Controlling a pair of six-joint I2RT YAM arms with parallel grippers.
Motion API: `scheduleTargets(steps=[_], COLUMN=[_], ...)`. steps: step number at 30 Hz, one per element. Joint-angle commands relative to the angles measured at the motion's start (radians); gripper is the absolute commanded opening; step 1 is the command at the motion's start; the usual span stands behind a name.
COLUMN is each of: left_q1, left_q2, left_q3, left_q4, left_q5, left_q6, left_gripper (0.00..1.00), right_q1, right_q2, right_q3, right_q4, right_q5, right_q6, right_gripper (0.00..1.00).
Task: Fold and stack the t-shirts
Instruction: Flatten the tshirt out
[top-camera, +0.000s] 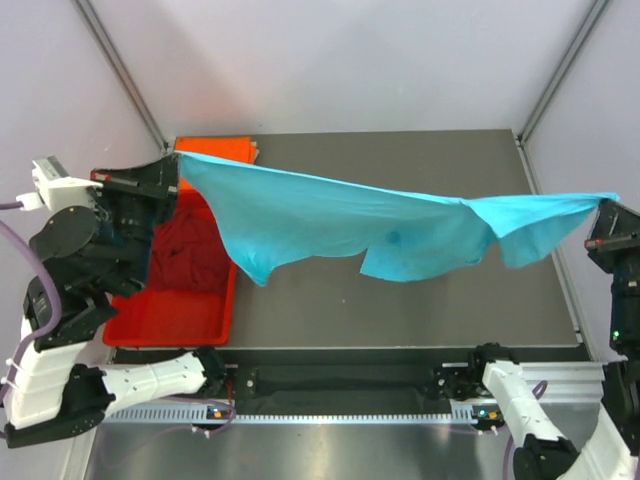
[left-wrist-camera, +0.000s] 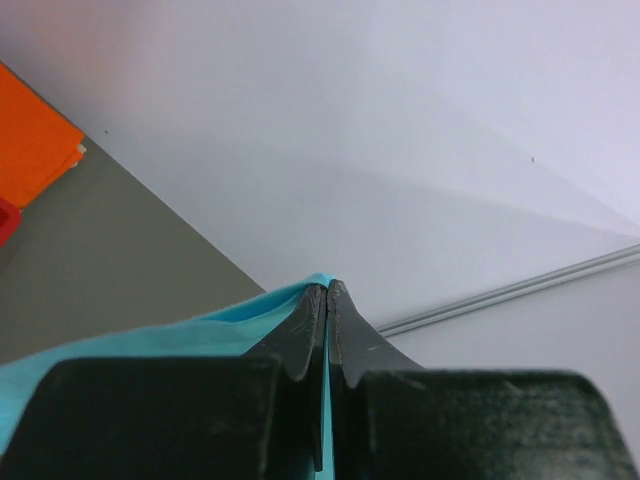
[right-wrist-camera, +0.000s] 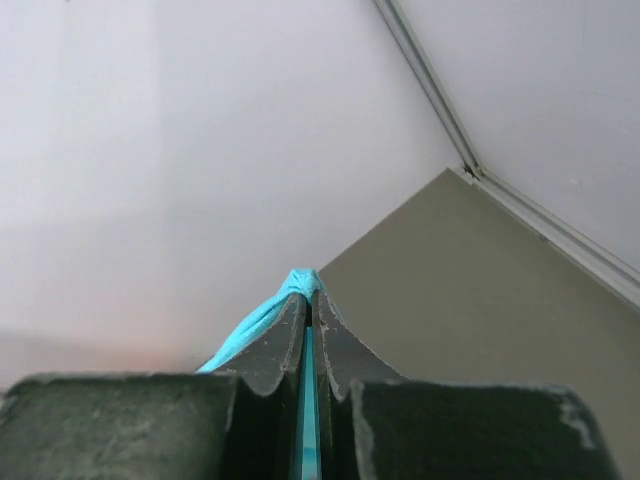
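Observation:
A turquoise-blue t-shirt (top-camera: 340, 222) hangs stretched in the air across the table, pinched at both ends. My left gripper (top-camera: 175, 160) is shut on its left corner; the cloth (left-wrist-camera: 150, 345) shows between the closed jaws of that gripper (left-wrist-camera: 327, 290). At the far right, my right gripper (top-camera: 605, 205) is shut on the other corner, with blue cloth (right-wrist-camera: 250, 325) bunched at the tips of that gripper (right-wrist-camera: 308, 290). An orange t-shirt (top-camera: 220, 150) lies folded at the back left of the table. The maroon t-shirt (top-camera: 190, 255) lies crumpled in the red tray (top-camera: 165, 320).
The red plastic tray sits at the table's left front. The dark grey table top (top-camera: 420, 310) lies under the hanging shirt. White enclosure walls with metal frame bars (top-camera: 120, 70) stand behind and at both sides.

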Motion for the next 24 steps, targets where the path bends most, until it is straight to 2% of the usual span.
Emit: scheduleTargets(steps=[1, 3, 6, 8, 9, 11, 13, 14, 15, 16, 17, 21, 24], left_q1=[0.004, 0.004, 0.004, 0.007, 0.012, 0.059, 0.132, 0.238, 0.292, 0.338, 0.405, 0.507, 0.570], left_q2=[0.038, 0.072, 0.132, 0.161, 0.199, 0.253, 0.369, 0.415, 0.505, 0.546, 0.581, 0.754, 0.811], left_q3=[-0.043, -0.058, -0.098, -0.133, -0.136, -0.098, -0.028, 0.062, 0.104, 0.135, 0.173, 0.276, 0.344], left_q4=[-0.024, -0.007, 0.079, 0.151, 0.236, 0.284, 0.242, 0.199, 0.161, 0.122, 0.128, 0.156, 0.177], left_q5=[0.010, -0.001, -0.074, -0.151, -0.160, -0.141, 0.012, 0.086, 0.249, 0.318, 0.365, 0.491, 0.562], left_q6=[0.051, 0.087, 0.157, 0.212, 0.267, 0.297, 0.268, 0.228, 0.144, 0.116, 0.099, 0.029, -0.019], left_gripper=[0.00, 0.00, 0.00, 0.00, 0.00, 0.00, 0.00, 0.00, 0.00, 0.00, 0.00, 0.00, 0.00], right_q1=[-0.011, -0.011, -0.011, -0.011, -0.011, -0.011, -0.011, -0.011, -0.011, -0.012, -0.014, -0.031, -0.046], right_q2=[0.039, 0.056, 0.077, 0.100, 0.108, 0.155, 0.247, 0.284, 0.322, 0.393, 0.428, 0.580, 0.672], right_q3=[0.020, -0.006, -0.118, -0.179, -0.241, -0.267, -0.231, -0.205, -0.148, -0.120, -0.093, 0.048, 0.146], right_q4=[-0.055, -0.028, 0.116, 0.271, 0.383, 0.465, 0.514, 0.520, 0.528, 0.545, 0.555, 0.618, 0.612], right_q5=[0.026, 0.005, -0.035, -0.098, -0.118, -0.141, -0.129, -0.120, -0.118, -0.119, -0.132, -0.188, -0.204], right_q6=[-0.020, -0.034, -0.061, -0.099, -0.110, -0.136, -0.147, -0.158, -0.166, -0.173, -0.189, -0.224, -0.239], right_gripper=[0.00, 0.00, 0.00, 0.00, 0.00, 0.00, 0.00, 0.00, 0.00, 0.00, 0.00, 0.00, 0.00])
